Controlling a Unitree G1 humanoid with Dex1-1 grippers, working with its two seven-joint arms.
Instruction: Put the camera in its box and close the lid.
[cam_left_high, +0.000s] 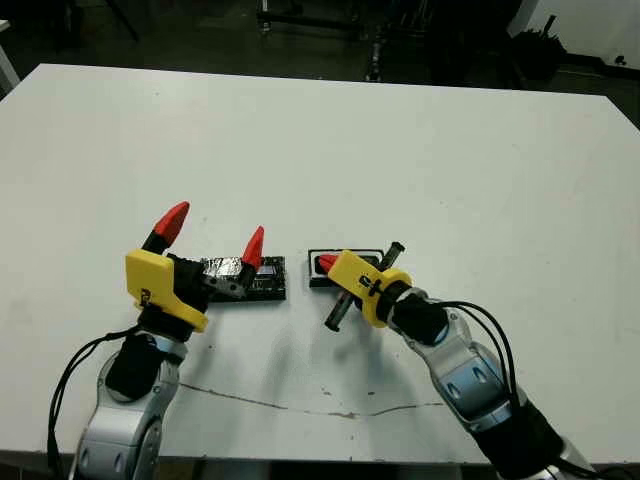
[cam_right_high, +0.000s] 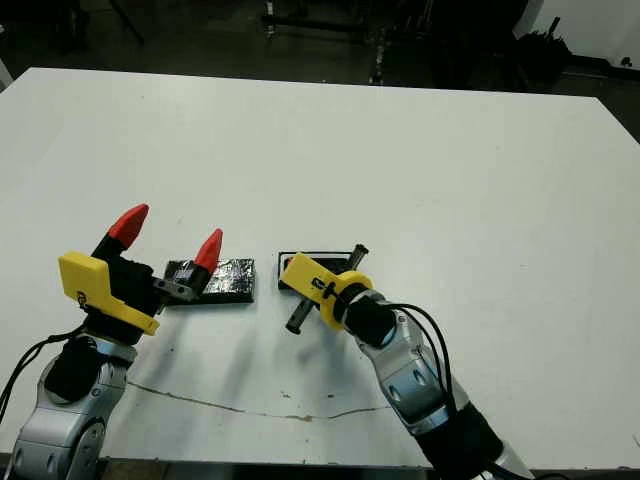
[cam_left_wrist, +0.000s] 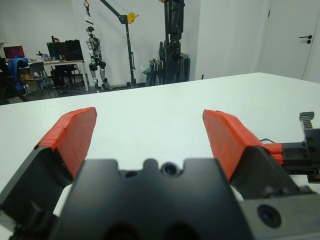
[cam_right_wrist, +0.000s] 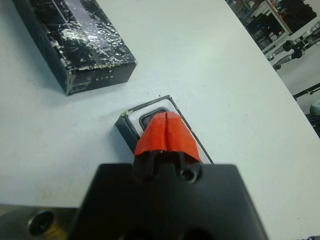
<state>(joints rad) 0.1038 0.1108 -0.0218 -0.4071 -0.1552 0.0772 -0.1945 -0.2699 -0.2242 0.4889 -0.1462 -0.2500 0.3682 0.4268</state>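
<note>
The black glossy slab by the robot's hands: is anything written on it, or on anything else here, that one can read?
"LIFE", or close to it: faint pale letters on the narrow side wall of the lid, seen from the right wrist; too faint to be sure of.
Box: no text visible.
Right gripper and left gripper: no labels readable.
Nothing else in view carries legible writing.

Bare table (cam_left_high: 330, 150) beyond lid (cam_left_high: 262, 276) and box (cam_left_high: 318, 279); narrow gap between.
</note>
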